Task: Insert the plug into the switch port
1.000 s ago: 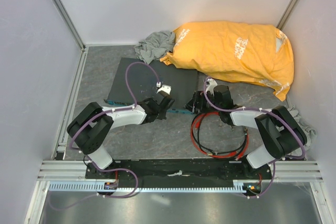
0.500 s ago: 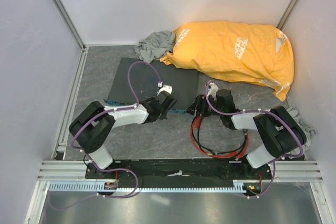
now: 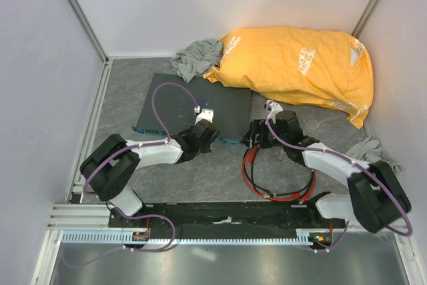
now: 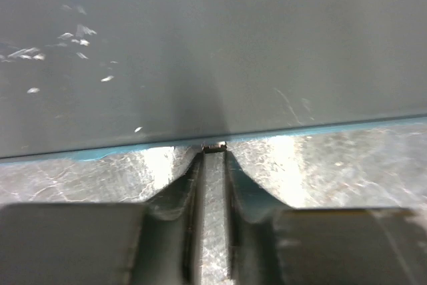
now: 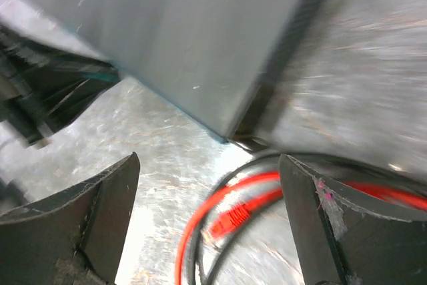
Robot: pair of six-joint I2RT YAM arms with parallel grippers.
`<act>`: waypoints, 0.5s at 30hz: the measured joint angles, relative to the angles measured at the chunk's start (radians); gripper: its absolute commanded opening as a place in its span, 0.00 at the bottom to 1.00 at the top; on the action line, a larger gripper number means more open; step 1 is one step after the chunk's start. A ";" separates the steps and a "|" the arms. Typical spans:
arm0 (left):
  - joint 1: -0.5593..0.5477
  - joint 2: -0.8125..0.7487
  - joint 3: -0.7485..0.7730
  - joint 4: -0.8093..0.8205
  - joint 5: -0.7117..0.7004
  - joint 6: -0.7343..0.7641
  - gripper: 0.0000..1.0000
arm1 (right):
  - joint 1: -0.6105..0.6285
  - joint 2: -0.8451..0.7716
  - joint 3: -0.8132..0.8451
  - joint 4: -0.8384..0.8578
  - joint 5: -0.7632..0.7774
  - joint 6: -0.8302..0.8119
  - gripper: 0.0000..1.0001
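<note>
Right hand (image 5: 208,161) hangs wide open and empty just off the near right corner of the switch (image 5: 200,38). The plug (image 5: 232,217) lies on the surface (image 5: 153,145) straight below the gap between its fingers, well short of the box.

I judge the plug to be light, hard plastic, small enough to squirt out of a sloppy pinch. Its latch tab is probably the one breakable bit. The red cable (image 5: 190,238) behind it looks thin and springy, curled in a loop toward me, so I expect it to tug and twist the plug once lifted. I'd pinch the sides of the body just behind the nose, leaving the front free to enter.

A black cable (image 3: 290,196) runs coiled alongside the red one, right under the hand. It could get caught in the same pinch.

Left hand (image 4: 213,158) sits off to the right hand's left, fingertips right up at the switch's blue-green front edge (image 4: 80,155). Its fingers are cracked only a sliver apart, with nothing I can see between them. It takes up part of that edge, and I can't pick out any single switch port along it.

Beyond the hand lies a yellow bag (image 3: 293,65), with a grey cloth (image 3: 197,55) further left, both clear of the approach. The flat box may slide when pushed.
</note>
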 measured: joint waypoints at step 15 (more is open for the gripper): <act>0.015 -0.678 -0.134 -0.043 0.065 0.101 0.91 | -0.022 -0.169 0.128 -0.622 0.504 0.021 0.76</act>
